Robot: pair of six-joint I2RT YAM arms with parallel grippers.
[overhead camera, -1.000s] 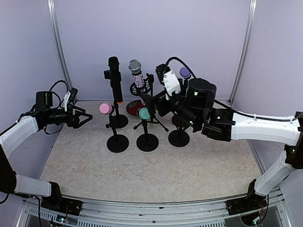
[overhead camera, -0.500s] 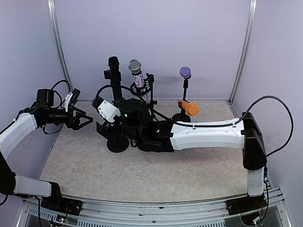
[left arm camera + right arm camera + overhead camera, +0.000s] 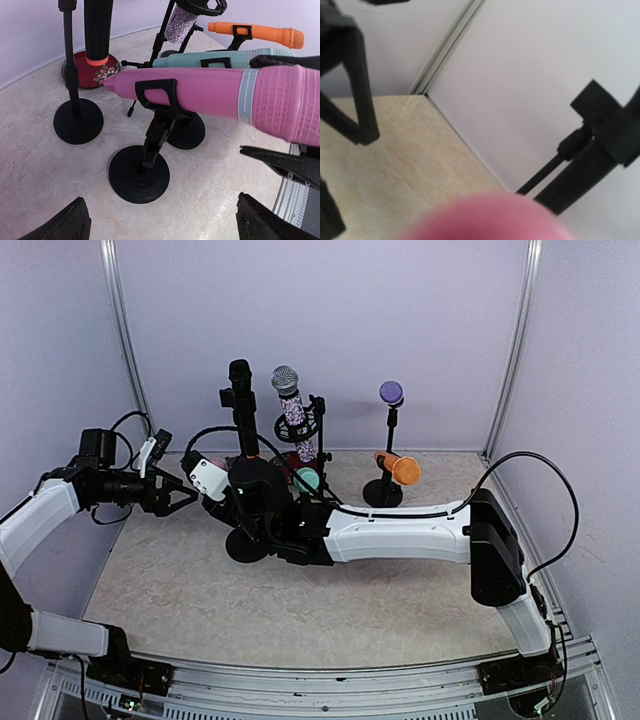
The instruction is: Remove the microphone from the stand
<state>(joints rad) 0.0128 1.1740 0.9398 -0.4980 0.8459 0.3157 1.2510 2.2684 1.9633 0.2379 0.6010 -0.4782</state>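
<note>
The pink microphone (image 3: 210, 92) lies level in the black clip (image 3: 157, 90) of its round-based stand (image 3: 139, 172). My right gripper (image 3: 224, 476) has reached across the table to the microphone's head. One black finger (image 3: 282, 61) lies along the far side of the head and the other (image 3: 280, 162) just below its near side. Whether they press on it is unclear. The right wrist view shows a blurred pink mass (image 3: 485, 220). My left gripper (image 3: 186, 492) hangs open to the left of the stands, and nothing lies between its tips (image 3: 165, 225).
Close behind the pink one are a teal microphone (image 3: 225, 57) and an orange one (image 3: 260, 34), each on a stand. A tall black microphone (image 3: 241, 405), a sparkly one (image 3: 288, 400) and a purple one (image 3: 391, 393) stand toward the back wall.
My right arm has swung from the right side across the stands to the pink microphone on the left. The left arm has hardly moved.
</note>
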